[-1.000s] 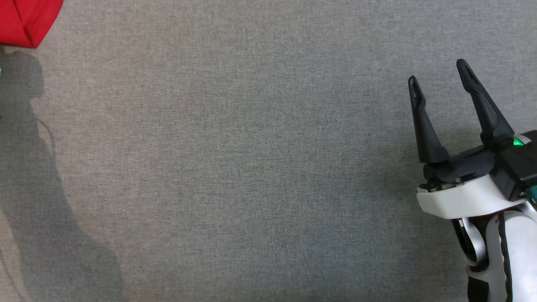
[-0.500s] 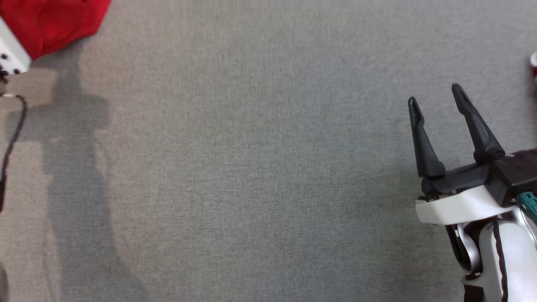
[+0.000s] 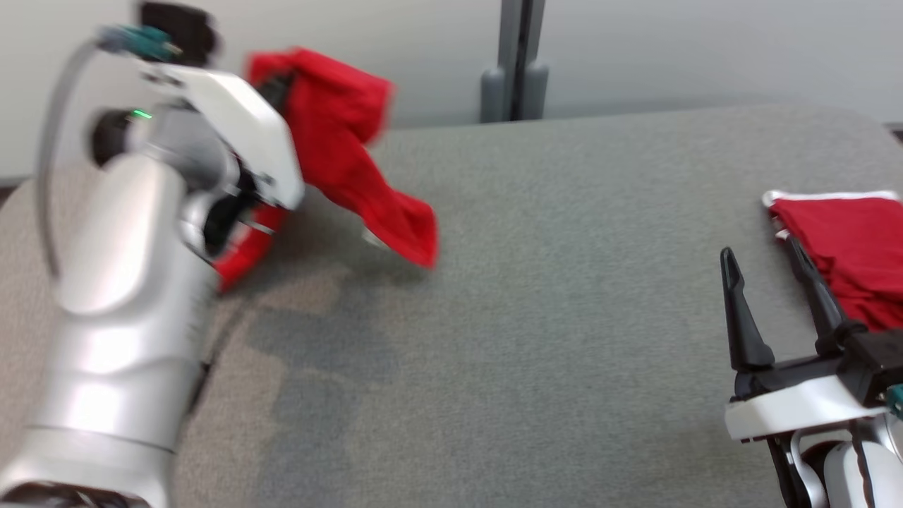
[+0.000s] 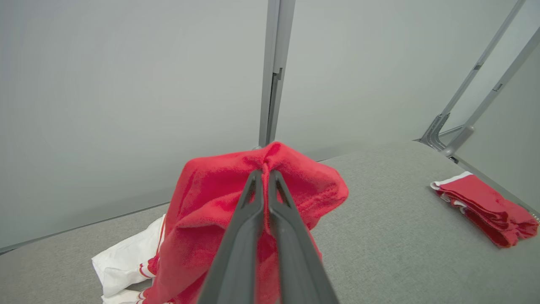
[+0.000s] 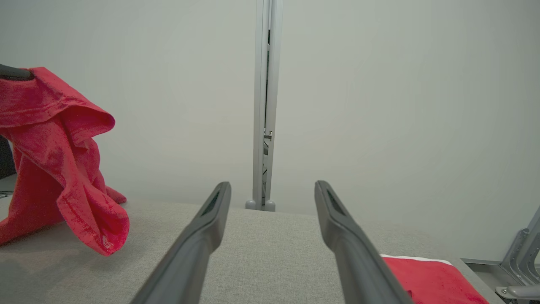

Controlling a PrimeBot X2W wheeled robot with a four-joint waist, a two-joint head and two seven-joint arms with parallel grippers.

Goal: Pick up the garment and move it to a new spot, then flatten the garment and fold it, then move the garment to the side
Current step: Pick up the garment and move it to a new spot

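The left tool [image 4: 265, 173] is pressed together, pinching a bunched fold of the red garment [image 4: 202, 198], which hangs over the far left of the desk [image 3: 564, 317]. The left wrist view adds the garment's own white part below the held fold. In the head view the left arm [image 3: 127, 282] is blurred, forearm upright, wrist bent toward the wall. The right tool [image 3: 760, 247] is spread, raised at the near right, above and short of a folded red pile [image 3: 853, 247].
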